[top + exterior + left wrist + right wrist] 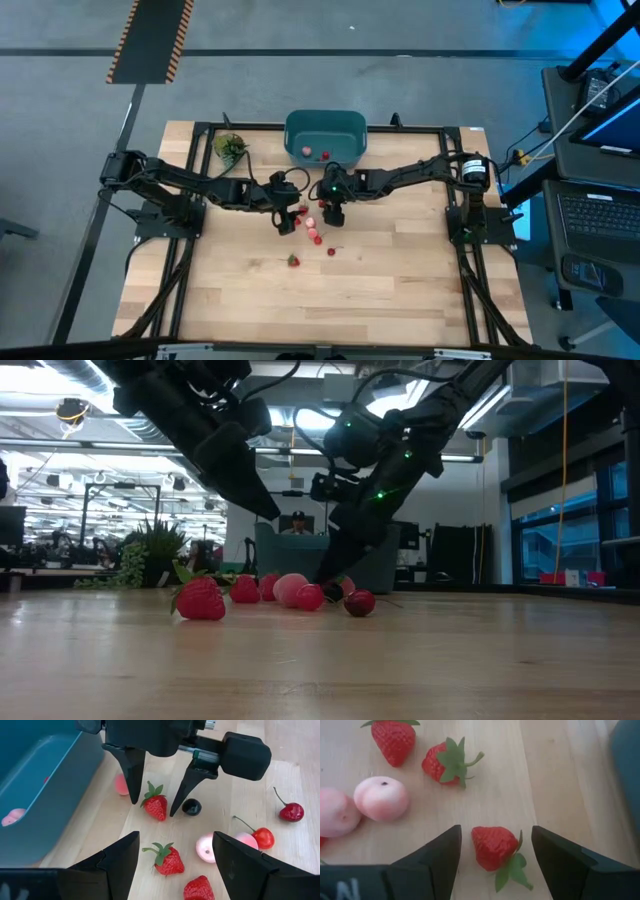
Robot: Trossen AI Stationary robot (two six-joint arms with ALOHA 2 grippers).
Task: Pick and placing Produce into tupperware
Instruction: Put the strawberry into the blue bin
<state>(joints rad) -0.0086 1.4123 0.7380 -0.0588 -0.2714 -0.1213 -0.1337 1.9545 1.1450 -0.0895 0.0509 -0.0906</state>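
The teal tub (325, 132) stands at the table's far middle with two small pieces inside (316, 153). Strawberries, pink pieces and cherries lie scattered just in front of it (313, 232). My right gripper (496, 831) is open and low over the table. Its fingers stand on either side of one strawberry (492, 847) lying on the wood, with gaps on both sides. The left wrist view shows the same fingers (134, 775) straddling that strawberry (156, 806). My left gripper (175, 840) is open too, hovering just left of the right one above another strawberry (168, 861).
A green leafy bunch (230, 148) lies at the tub's left. Two cherries (291, 811), a dark berry (191, 807) and pale pink pieces (206, 847) crowd around both grippers. One strawberry (293, 260) lies apart toward the near edge. A person (297, 522) sits far behind the table.
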